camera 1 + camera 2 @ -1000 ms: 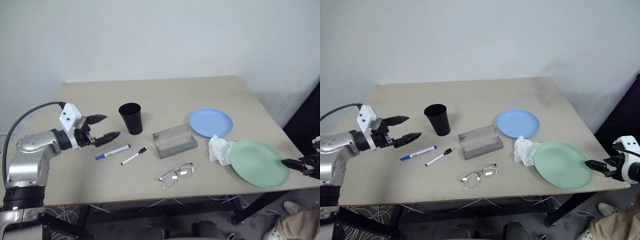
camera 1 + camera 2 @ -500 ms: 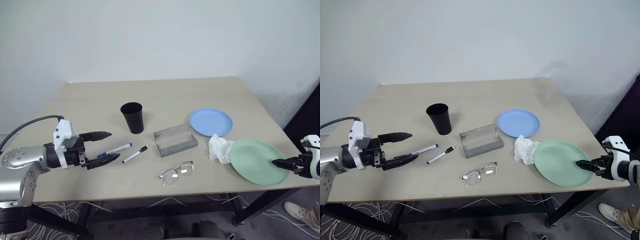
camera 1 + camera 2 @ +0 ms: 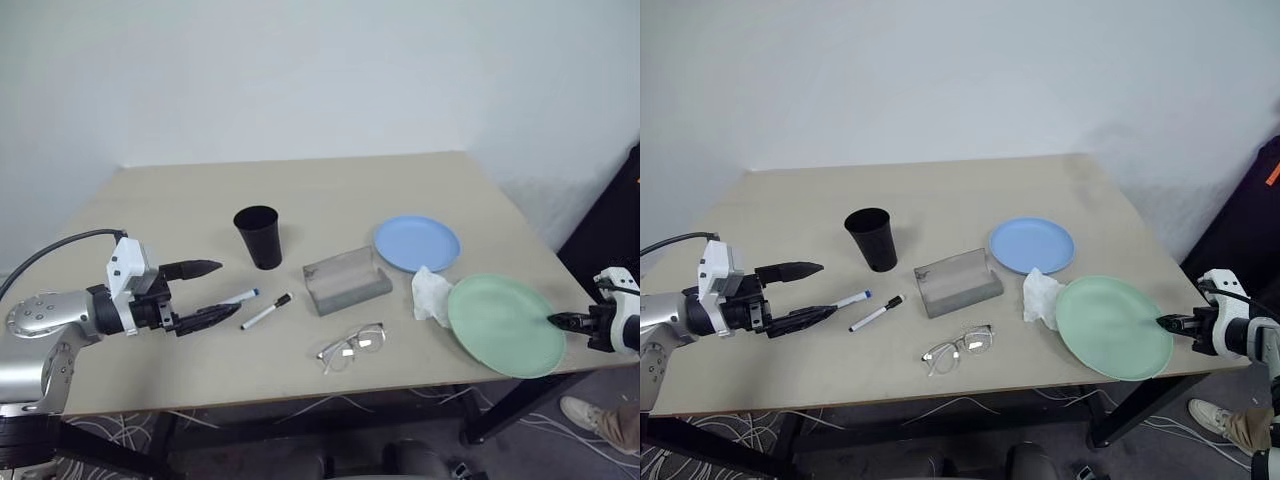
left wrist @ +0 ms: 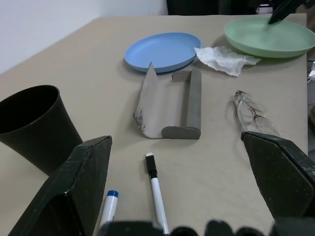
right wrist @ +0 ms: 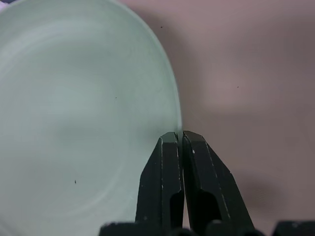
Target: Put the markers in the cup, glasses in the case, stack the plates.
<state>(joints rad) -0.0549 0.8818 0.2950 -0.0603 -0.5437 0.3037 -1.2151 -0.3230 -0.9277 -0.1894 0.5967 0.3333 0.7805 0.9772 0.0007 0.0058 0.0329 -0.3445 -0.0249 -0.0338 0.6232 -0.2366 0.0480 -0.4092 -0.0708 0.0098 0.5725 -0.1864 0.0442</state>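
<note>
My right gripper is shut on the near right rim of the pale green plate, its fingertips pinching the edge. The light blue plate lies behind it on the table. Over the table's left side my left gripper hangs open and holds nothing. Its tips are just left of the blue-capped marker and the black-capped marker. The black cup stands upright behind the markers. The grey case lies open at the centre, and the glasses rest in front of it.
A crumpled white tissue lies between the two plates, touching the green plate's left edge. The table's front edge runs just below the glasses, and its right corner sits to the right of the green plate. A wall rises behind the table.
My right gripper has closed on the green plate's rim. The left gripper drew back toward me a little, then held still, open. The camera shifted slightly.
</note>
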